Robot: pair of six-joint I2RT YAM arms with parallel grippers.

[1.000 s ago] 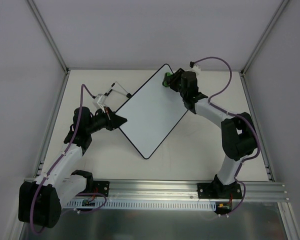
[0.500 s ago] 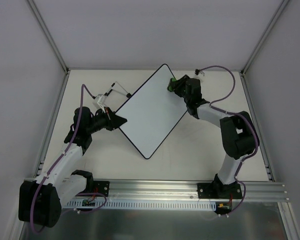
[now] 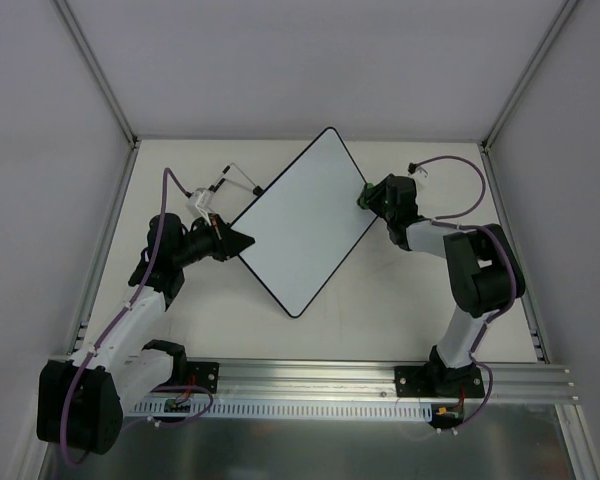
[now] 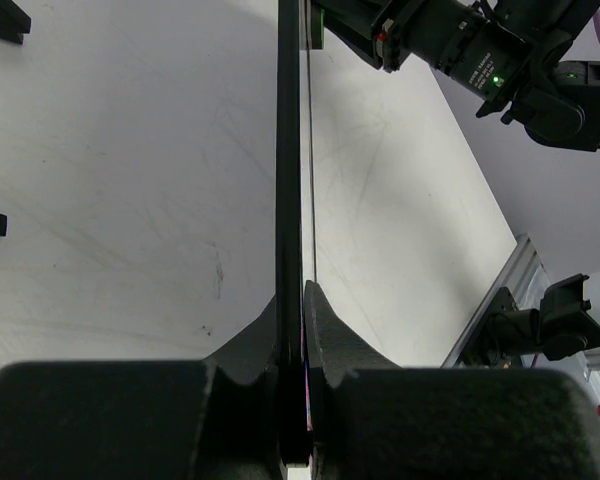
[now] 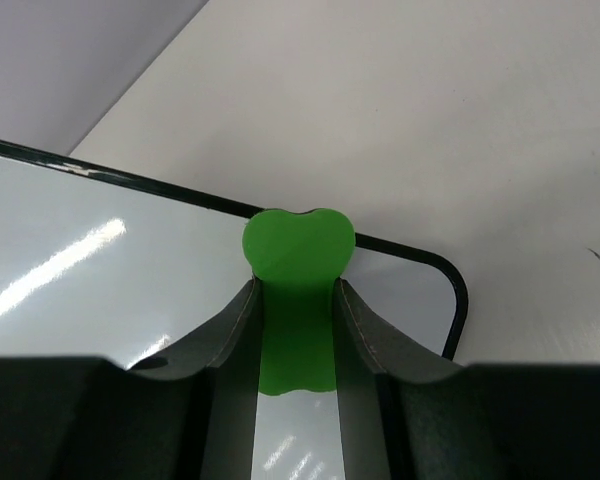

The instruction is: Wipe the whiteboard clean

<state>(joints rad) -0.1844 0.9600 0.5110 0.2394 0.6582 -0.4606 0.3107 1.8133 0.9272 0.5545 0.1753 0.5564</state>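
The whiteboard (image 3: 305,220) lies as a diamond in the middle of the table, white with a thin black rim, no writing visible. My left gripper (image 3: 248,240) is shut on its left corner; in the left wrist view the board's edge (image 4: 290,150) runs straight up between my jaws. My right gripper (image 3: 366,197) is shut on a green eraser (image 5: 297,255) at the board's right edge. In the right wrist view the eraser sits over the black rim near a rounded corner (image 5: 450,280).
A small clear stand with black feet (image 3: 225,182) lies on the table behind the left gripper. Metal frame posts and white walls enclose the table. A metal rail (image 3: 310,375) runs along the near edge.
My right gripper with the green eraser has moved from the board's top corner down along its upper right edge to the right corner. The left arm and board have not moved.
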